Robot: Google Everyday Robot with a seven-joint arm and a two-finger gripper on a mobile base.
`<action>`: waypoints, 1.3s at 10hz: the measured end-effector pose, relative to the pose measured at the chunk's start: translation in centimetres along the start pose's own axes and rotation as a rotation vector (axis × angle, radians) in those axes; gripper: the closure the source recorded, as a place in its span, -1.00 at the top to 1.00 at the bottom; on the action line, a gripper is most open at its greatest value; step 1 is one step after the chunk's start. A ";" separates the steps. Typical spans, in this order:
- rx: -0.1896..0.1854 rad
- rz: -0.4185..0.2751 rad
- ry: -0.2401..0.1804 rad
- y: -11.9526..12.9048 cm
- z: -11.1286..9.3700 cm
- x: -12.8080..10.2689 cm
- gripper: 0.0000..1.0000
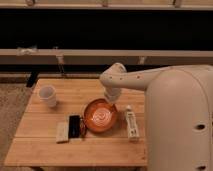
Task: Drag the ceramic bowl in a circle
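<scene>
The ceramic bowl is round, shallow, glossy and orange-red. It sits on the wooden table, right of centre. My gripper hangs from the white arm and sits at the bowl's far right rim, touching or just inside it. The arm's bulky white body fills the right side of the view and hides the table's right edge.
A small white cup stands at the table's left. A tan block, a black flat object and a thin red item lie just left of the bowl. A white bottle lies to its right.
</scene>
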State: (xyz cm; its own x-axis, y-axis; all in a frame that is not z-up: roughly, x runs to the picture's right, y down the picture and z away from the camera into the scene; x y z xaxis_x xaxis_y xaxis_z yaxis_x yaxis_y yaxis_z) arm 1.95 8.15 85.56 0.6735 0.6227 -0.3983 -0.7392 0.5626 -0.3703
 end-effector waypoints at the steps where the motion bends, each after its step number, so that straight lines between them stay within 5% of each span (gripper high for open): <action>1: -0.008 -0.022 -0.011 0.8 -0.1 -1.1 -1.00; 7: -0.036 -0.181 -0.071 3.9 0.3 -9.1 -1.00; 13: -0.005 -0.147 -0.080 -1.7 1.9 -15.8 -1.00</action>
State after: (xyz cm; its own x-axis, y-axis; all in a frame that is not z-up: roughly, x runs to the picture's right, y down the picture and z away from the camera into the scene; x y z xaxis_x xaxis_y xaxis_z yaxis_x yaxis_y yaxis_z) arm -7.43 -1.63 94.11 0.7716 0.5753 -0.2714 -0.6324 0.6481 -0.4243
